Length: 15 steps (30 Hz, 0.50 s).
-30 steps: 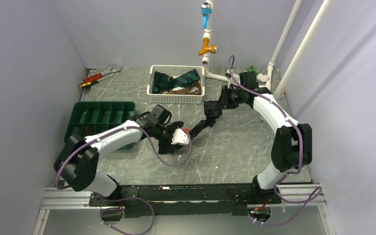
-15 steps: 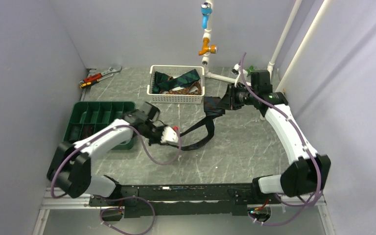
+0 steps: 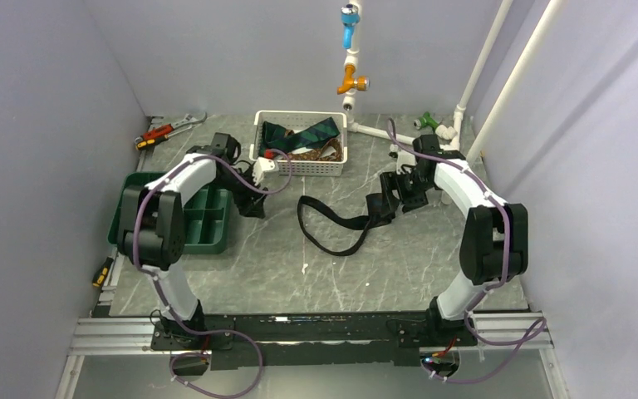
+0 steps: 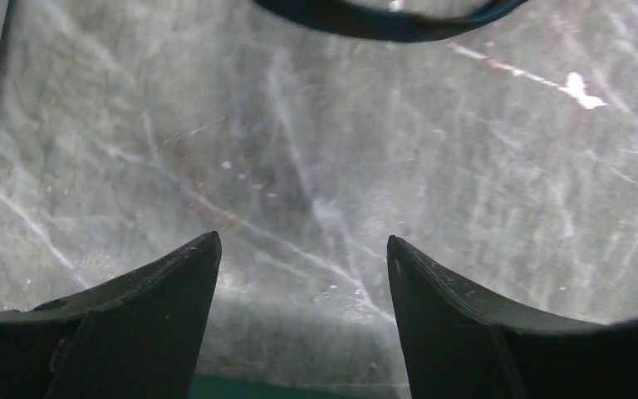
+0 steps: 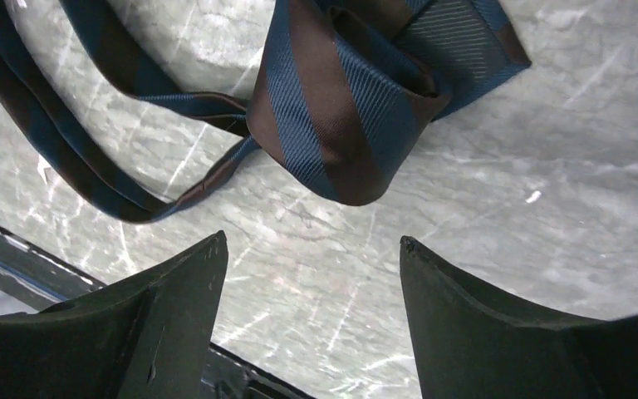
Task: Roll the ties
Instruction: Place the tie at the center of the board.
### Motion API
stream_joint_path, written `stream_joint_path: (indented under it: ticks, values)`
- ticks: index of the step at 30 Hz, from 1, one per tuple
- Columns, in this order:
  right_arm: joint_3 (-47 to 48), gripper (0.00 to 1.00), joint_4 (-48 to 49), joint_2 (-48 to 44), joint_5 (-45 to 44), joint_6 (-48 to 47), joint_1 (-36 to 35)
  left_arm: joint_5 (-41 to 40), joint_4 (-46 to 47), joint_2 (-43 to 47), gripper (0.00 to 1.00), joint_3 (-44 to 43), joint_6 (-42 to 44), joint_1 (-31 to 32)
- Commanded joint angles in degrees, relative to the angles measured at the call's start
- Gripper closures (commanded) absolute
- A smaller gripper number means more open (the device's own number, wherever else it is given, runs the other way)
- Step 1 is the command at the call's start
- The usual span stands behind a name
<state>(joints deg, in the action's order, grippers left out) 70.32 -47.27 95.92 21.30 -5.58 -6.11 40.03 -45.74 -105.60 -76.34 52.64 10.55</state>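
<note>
One of the ties, navy with brown stripes, lies loose in a loop on the grey table. Its folded wide end rests just ahead of my right gripper, which is open and holds nothing. In the top view the right gripper hovers over that wide end. My left gripper is open by the green tray, left of the loop. In the left wrist view, the left gripper has only bare table between its fingers, with an edge of the tie at the top. More ties are piled in the white basket.
The white basket stands at the back centre. A green divided tray sits at the left under my left arm. A wrench and red-handled tool lie at the back left. A screwdriver lies off the table's left edge. White pipes run along the back right.
My right gripper opened and let go of the tie, which dropped onto the table in a loop. My left arm swung back left to the tray; my right gripper came down toward the wide end.
</note>
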Motion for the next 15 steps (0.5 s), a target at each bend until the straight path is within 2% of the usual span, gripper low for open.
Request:
stream_joint_path:
  ticks: [1, 4, 7, 11, 15]
  values:
    - [2.90, 0.27, -3.55, -5.03, 0.65, -8.36, 0.59, 5.04, -0.89, 9.22, 0.24, 1.88, 2.91, 5.84]
    - [3.87, 0.35, -3.01, -4.04, 2.31, -11.67, 0.34, 3.99, 0.75, 10.80, 0.28, 4.89, 7.83, 12.03]
    - [6.13, 0.35, -2.48, -0.53, 2.51, -12.83, -1.66, 2.15, 4.18, 10.70, 0.25, 7.63, 11.84, 18.83]
    - [10.49, 0.28, -1.17, 4.60, 1.66, -13.65, -4.97, -2.80, 9.67, 6.73, 0.19, 7.47, 13.01, 26.31]
    - [12.94, 0.23, -1.21, 9.53, 0.03, -15.76, -7.60, -7.14, 11.10, 2.08, 0.17, 5.86, 15.18, 29.79]
